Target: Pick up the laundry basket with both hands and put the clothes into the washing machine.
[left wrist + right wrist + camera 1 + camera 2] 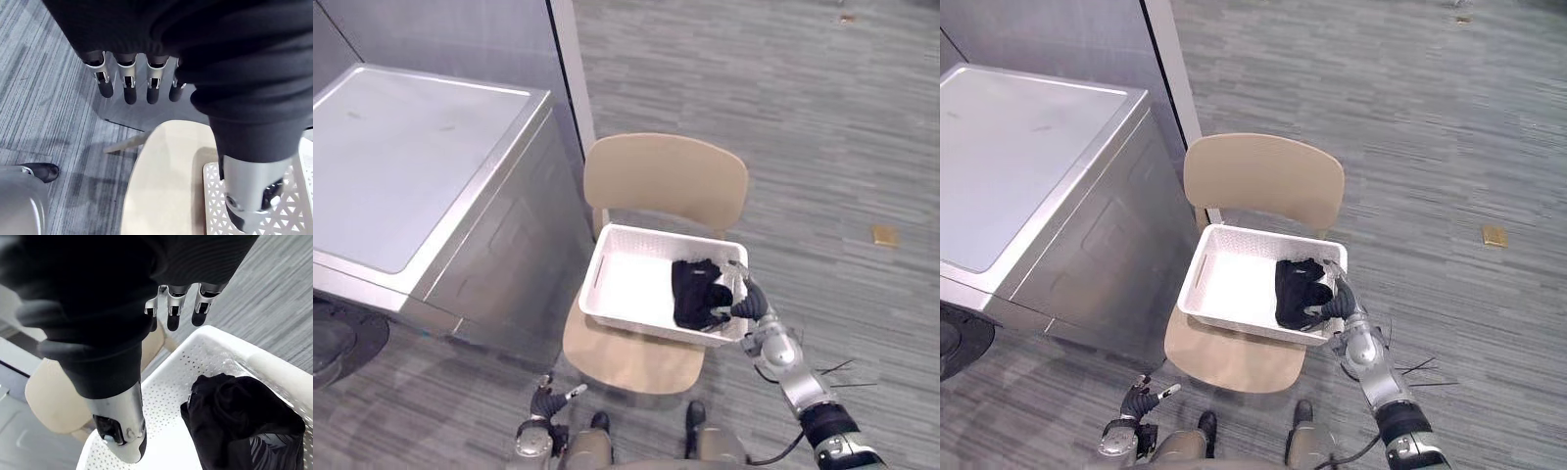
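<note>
Grey carpet floor (803,117), washing machine (411,166) at left. White laundry basket (597,269) is seated on the tan chair (666,181), with black clothes (697,292) bunched at its right end. Right robot hand (751,305) is held at that end, fingers straight, grasping nothing. Left robot hand (545,401) is held low by the chair's front, released.

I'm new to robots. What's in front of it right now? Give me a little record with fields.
washing machine: robot's left, door open
chair: beside the machine
laundry basket: white, on the chair seat
clothes: black, at the basket's right end
right hand: open, at the basket's right rim
left hand: open, low by the chair's front, off the basket
</note>
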Controlling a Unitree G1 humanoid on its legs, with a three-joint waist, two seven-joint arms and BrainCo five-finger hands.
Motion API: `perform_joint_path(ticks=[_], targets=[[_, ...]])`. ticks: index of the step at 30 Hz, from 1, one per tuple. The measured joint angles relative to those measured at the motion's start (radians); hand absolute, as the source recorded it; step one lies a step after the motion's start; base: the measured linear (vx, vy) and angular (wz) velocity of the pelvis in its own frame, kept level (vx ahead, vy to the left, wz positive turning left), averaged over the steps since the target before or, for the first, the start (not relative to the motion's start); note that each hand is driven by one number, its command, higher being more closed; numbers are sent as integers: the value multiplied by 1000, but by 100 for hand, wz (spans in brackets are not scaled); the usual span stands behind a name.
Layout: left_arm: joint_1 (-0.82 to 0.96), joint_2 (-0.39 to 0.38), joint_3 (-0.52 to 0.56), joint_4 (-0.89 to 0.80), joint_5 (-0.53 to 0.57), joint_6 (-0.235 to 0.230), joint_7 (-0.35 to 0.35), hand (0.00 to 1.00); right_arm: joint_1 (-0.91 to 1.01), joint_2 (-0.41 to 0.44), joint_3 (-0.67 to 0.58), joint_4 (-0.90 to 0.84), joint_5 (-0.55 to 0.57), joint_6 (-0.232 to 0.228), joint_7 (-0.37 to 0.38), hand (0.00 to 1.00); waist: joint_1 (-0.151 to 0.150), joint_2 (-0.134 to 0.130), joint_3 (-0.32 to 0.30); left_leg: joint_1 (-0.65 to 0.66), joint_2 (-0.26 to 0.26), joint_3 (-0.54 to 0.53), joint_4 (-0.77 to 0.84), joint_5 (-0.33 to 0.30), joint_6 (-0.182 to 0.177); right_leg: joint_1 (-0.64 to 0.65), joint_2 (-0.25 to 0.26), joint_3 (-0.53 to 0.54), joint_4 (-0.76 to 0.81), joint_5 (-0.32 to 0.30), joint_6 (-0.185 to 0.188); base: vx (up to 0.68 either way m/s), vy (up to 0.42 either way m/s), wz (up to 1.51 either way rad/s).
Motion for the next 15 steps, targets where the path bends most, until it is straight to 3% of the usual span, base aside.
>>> perform_joint_path(ticks=[5,11,15], targets=[[-26,3,-25,-1,19,-7,0,0,-90,-23,55,158,-57,14,-2,0,21,8,14,-44,-23,-51,-27,55,-7,14,-14,-67,-43,8,-12,44,-18,45],[-74,11,-25,-2,17,-21,1,0,-328,-45,64,346,-99,42,-20,0,54,40,121,-128,-54,-93,-55,139,-7,-42,-43,-114,-45,34,-22,-96,12,40],[-112,16,-26,-3,10,-39,3,0,-474,-93,64,455,-124,70,-51,0,54,74,195,-173,-71,-136,-107,211,-7,-82,-62,-153,-46,60,-20,-165,5,35]])
